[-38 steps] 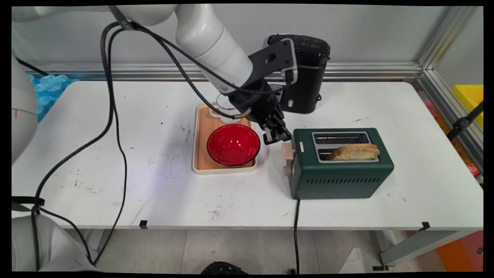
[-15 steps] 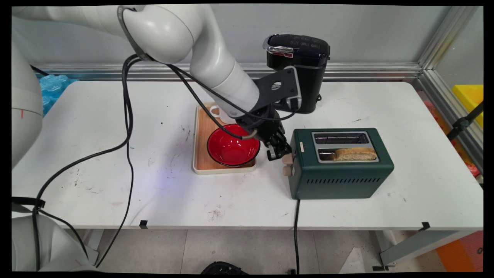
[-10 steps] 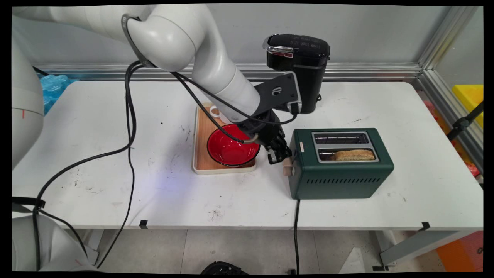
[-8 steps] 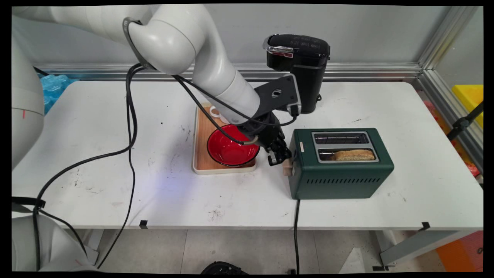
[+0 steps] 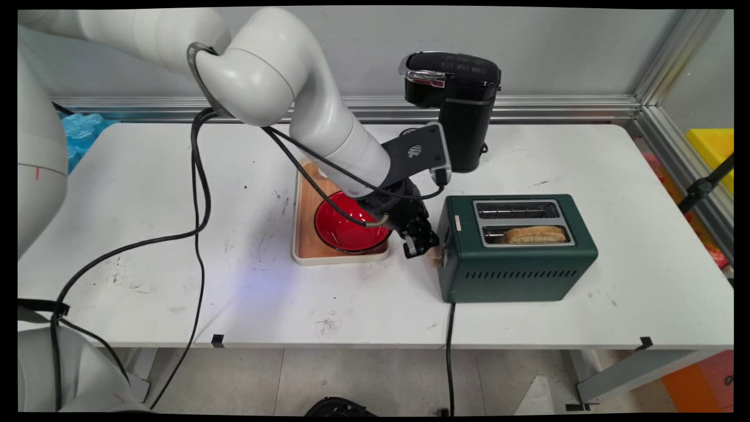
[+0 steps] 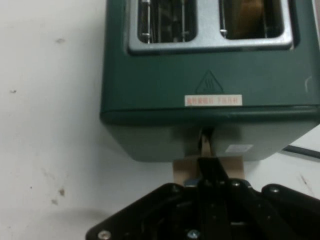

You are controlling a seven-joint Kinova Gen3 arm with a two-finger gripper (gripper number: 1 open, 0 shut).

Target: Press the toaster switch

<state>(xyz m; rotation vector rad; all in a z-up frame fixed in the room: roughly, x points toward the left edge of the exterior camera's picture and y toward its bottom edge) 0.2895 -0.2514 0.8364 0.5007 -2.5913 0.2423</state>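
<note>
Here, tool: the black two-finger gripper [image 5: 417, 249] has its fingers pressed together, grasping nothing; the tips rest on top of the beige plastic lever [image 5: 436, 255].
Lever: it sits low in its slot, at the left end of the dark green two-slot toaster [image 5: 515, 275].
Bread: a brown slice of toast bread [image 5: 534, 234] lies deep in the near slot; the far slot is empty.
Around: the red round bowl [image 5: 340, 231] on the wooden tray with white rim [image 5: 304, 234] is just beside the gripper; the black coffee machine [image 5: 463, 117] stands behind.
Hand view: the fingers [image 6: 212, 170] meet the lever [image 6: 185, 172] in its middle.
Care: in my judgement, any push should go straight along the slot, or the tips may slide off.
</note>
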